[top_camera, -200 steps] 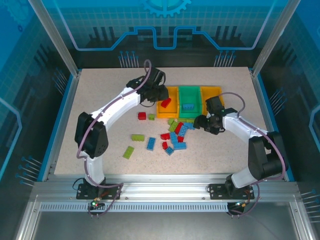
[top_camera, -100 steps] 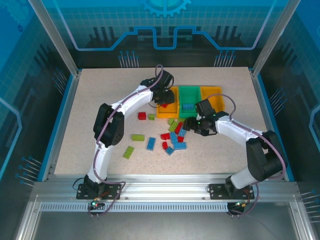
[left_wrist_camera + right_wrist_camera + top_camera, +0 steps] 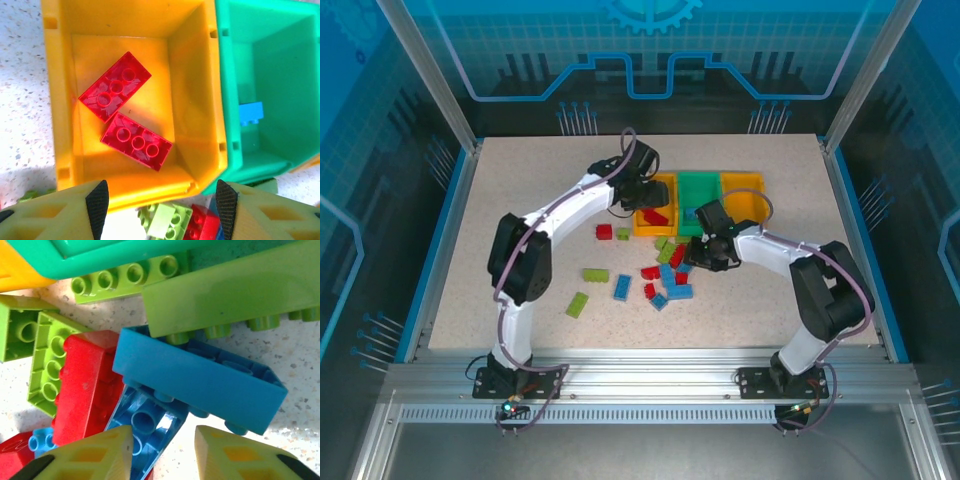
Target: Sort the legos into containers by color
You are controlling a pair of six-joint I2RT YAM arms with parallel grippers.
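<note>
Right wrist cam: right gripper (image 3: 165, 452) was spread, nothing btwn its fingers. A blue brick (image 3: 200, 385) lay tilted just ahead of the gap, resting on an upturned blue brick (image 3: 142, 422), w/ a red brick (image 3: 85, 385) touching at left and a lime brick (image 3: 220, 295) leaning against its far edge. Prob. light, stiff, slick-sided plastic; best taken across the two long flat sides, not the studs, or it could squirt out or drag neighbours. Left gripper (image 3: 161, 205) was spread too & empty, over the near rim of the left orange-yellow bin (image 3: 50, 100), which held two red bricks (image 3: 116, 86) lying flat; the green bin (image 3: 262, 160) touching it held one small blue piece (image 3: 250, 112).
</note>
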